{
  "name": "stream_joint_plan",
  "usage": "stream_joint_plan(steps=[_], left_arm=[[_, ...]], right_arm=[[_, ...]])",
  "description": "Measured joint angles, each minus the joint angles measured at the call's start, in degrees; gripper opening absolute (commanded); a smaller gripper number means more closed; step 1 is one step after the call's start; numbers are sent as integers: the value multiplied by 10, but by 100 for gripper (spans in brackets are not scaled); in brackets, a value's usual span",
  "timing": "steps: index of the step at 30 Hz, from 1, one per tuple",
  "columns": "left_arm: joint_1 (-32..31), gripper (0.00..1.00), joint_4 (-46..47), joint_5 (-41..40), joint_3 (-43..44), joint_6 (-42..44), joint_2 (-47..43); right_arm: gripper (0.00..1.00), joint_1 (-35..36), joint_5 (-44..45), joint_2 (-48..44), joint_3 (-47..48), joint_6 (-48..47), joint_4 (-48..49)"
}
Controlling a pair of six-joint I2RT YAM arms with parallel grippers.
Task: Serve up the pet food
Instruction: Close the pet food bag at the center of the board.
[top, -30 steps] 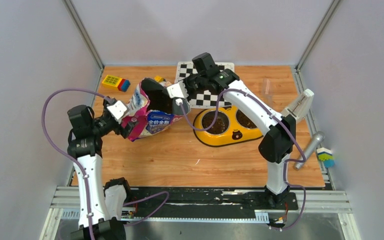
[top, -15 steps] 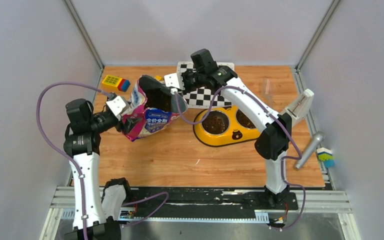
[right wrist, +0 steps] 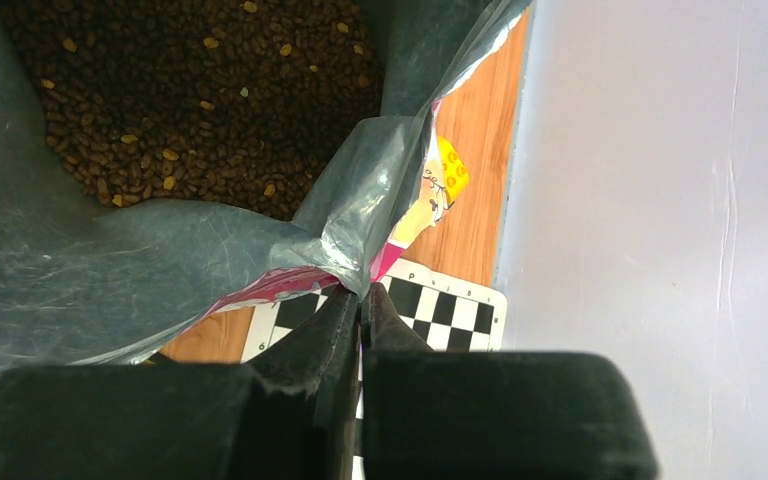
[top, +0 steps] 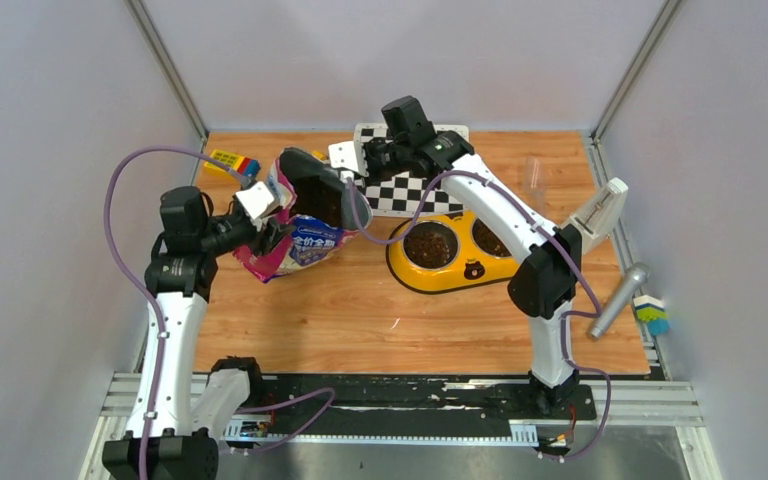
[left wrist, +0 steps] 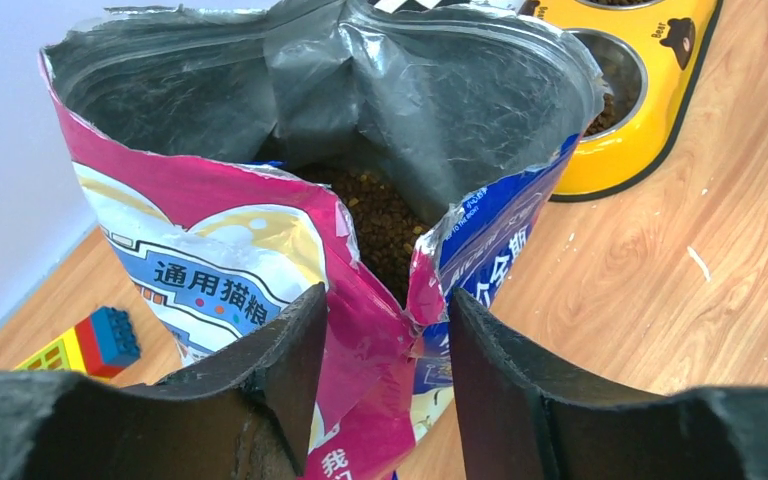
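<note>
- Left gripper (left wrist: 380, 345): jaws closed partway. A creased fold of the glossy pink-and-blue foil cat-food bag (left wrist: 260, 250) is between the two black fingers, which are still closing and do not grip it yet.
- Right gripper (right wrist: 361, 300): jaws all but closed, pinching the bag's far rim with the silver lining and pink print together.
- The bag stands roughly upright on the wooden table (top: 360, 310), its mouth wide open between the two grippers. It is just left of the yellow double bowl with steel cups (top: 450, 275).
- Small dark brown kibble pellets (right wrist: 190, 90): the bulk sits in the bottom of the bag, with a few lighter pellets mixed in. More kibble lies in both steel cups.
- The black-and-white checkerboard card (top: 410, 195) lies flat behind the bowl, partly under the right wrist.
- The yellow, red and blue toy bricks (top: 232, 162) sit at the table's far-left corner, near the bag but not touching it.
</note>
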Motion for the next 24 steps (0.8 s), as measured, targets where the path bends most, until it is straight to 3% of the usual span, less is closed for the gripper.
stream_joint_plan(steps=[3,5,8,15,24], left_arm=[[-7,44,3,-11,1,-1,2],[-11,32,5,-16,1,-1,2],[-17,2,7,-20,1,-5,3],[-23,0,-6,-61,17,-20,4],[16,0,-137,-199,139,-31,-6]], right_arm=[[0,-2,-2,1,0,6,1],[0,-4,-2,1,0,11,1],[0,-6,-2,1,0,14,2],[0,-9,-6,4,9,41,4],[0,-32,-24,10,64,137,-2]])
